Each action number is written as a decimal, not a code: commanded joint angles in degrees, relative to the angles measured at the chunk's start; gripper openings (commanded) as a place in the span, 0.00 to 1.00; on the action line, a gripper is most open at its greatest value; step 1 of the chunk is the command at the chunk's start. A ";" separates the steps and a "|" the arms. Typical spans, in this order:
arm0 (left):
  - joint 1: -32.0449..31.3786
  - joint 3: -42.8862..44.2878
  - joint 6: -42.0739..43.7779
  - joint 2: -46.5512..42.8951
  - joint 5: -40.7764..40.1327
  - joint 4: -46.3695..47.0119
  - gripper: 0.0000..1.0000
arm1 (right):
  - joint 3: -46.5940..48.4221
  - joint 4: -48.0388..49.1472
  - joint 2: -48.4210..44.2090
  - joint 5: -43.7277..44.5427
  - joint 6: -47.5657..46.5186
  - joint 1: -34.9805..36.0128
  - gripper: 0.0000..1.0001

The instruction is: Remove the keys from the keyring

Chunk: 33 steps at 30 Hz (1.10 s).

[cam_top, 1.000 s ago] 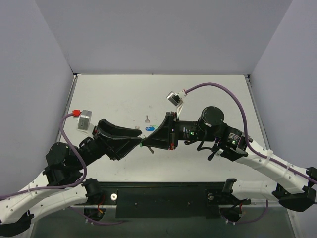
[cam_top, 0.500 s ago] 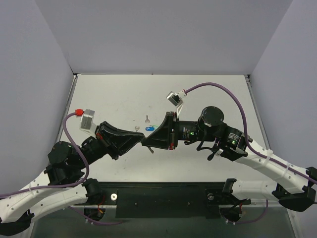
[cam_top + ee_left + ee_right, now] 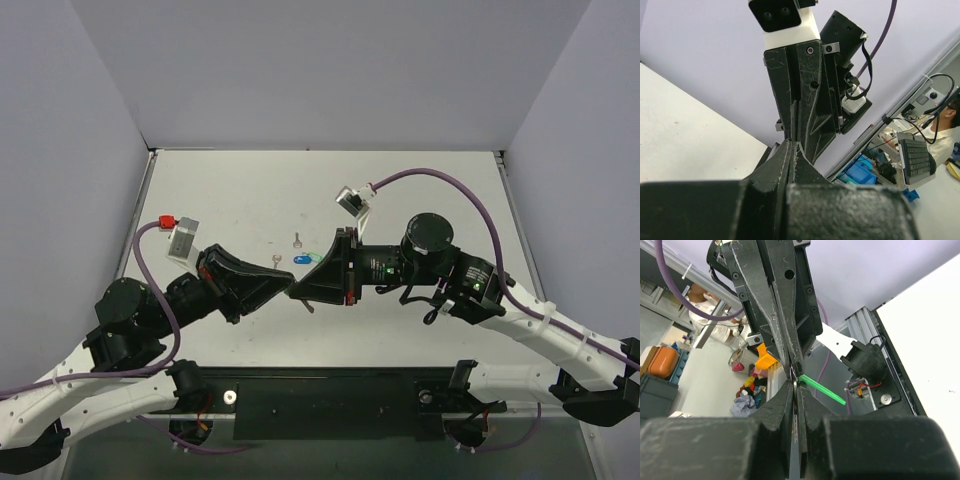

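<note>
Both grippers meet tip to tip above the table's middle. In the right wrist view my right gripper (image 3: 794, 386) is shut on a thin silver edge of the keyring (image 3: 793, 440). A green-headed key (image 3: 825, 390) sticks out sideways just past its tips. My left gripper (image 3: 794, 371) comes in from the far side, shut on the same ring at the base of that key. From above, the left gripper (image 3: 287, 292) and right gripper (image 3: 295, 290) touch, and a small key (image 3: 308, 304) dangles below them. A blue key (image 3: 302, 259) tag and two bare keys (image 3: 297, 239) (image 3: 277, 258) lie loose on the table.
The white table (image 3: 220, 200) is closed in by grey walls on three sides. A black rail (image 3: 330, 400) runs along the near edge between the arm bases. The right arm's purple cable (image 3: 440, 172) arcs over the right half.
My left gripper has slid right to meet the right gripper's tips and has shut there. The right gripper has stayed shut and hardly moved.
</note>
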 commanded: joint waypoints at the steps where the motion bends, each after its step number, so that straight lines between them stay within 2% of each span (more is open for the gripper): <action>1: -0.05 4.08 2.17 1.26 3.79 -6.21 0.00 | 4.19 -3.15 -0.27 -2.29 -4.19 0.73 0.00; 15: -0.05 3.47 1.46 2.06 11.26 -8.86 0.00 | 7.09 -8.42 1.04 -5.90 -5.60 0.73 0.00; 20: -0.05 4.00 2.52 2.58 11.18 -12.28 0.00 | 9.12 -11.50 1.48 -6.77 -6.74 0.73 0.00; 33: -0.05 6.72 5.24 3.64 13.91 -20.10 0.00 | 9.56 -11.95 1.75 -7.13 -6.74 1.17 0.00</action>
